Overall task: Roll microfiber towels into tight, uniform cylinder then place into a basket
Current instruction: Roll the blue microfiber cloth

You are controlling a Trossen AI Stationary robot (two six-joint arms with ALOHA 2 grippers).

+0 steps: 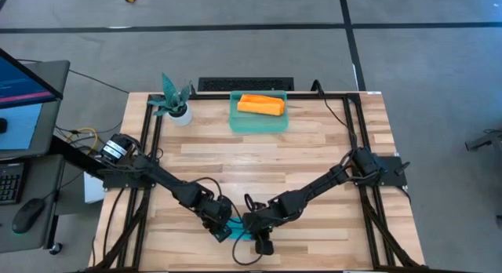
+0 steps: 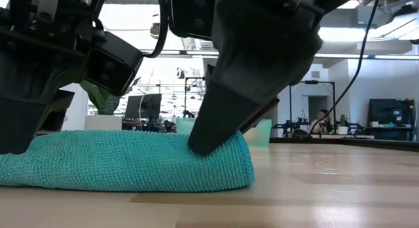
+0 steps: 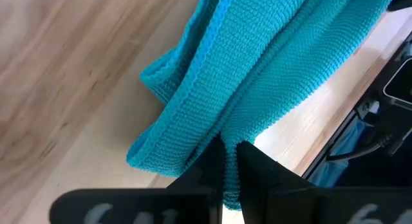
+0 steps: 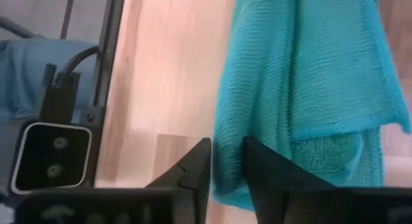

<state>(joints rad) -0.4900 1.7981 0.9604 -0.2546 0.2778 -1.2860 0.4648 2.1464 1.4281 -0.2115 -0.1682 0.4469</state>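
Left wrist view is showing the left gripper (image 3: 230, 161) pinching the teal towel (image 3: 270, 63); the right gripper (image 4: 226, 161) is standing narrowly parted around its edge.

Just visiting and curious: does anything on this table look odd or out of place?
Only the teal towel: it lies rumpled at the table's near edge between both grippers, not rolled, while the orange towel already sits in the basket.

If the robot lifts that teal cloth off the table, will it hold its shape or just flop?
Probably flop: the teal towel hangs in loose folds where the left gripper pinches it. It looks light, sagging flat on the table. Its knitted texture likely resists slipping. The right gripper straddles an edge with a visible gap, so that end may drop.
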